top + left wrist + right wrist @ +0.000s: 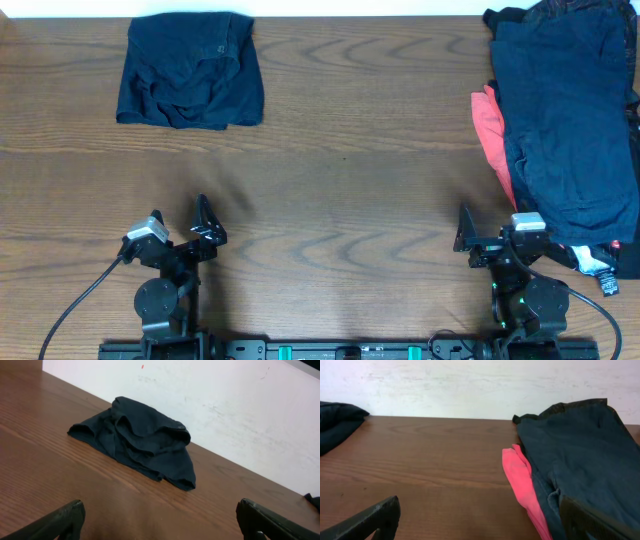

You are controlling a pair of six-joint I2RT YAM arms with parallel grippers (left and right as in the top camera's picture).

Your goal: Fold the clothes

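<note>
One pair of dark navy shorts [190, 68] lies folded in a loose square at the table's far left; it also shows in the left wrist view [137, 440] and at the left edge of the right wrist view [335, 422]. A second navy garment [570, 120] lies on top of a pile at the right edge, also in the right wrist view [580, 455]. My left gripper [180, 225] [160, 520] is open and empty near the front left. My right gripper [492, 232] [480, 520] is open and empty near the front right, its right finger beside the pile.
A red-pink garment [492, 135] [522, 485] sticks out from under the pile's left side. A black item with a white label [600, 268] lies at the pile's near end. A white wall [470, 385] stands behind the brown wooden table [350, 180].
</note>
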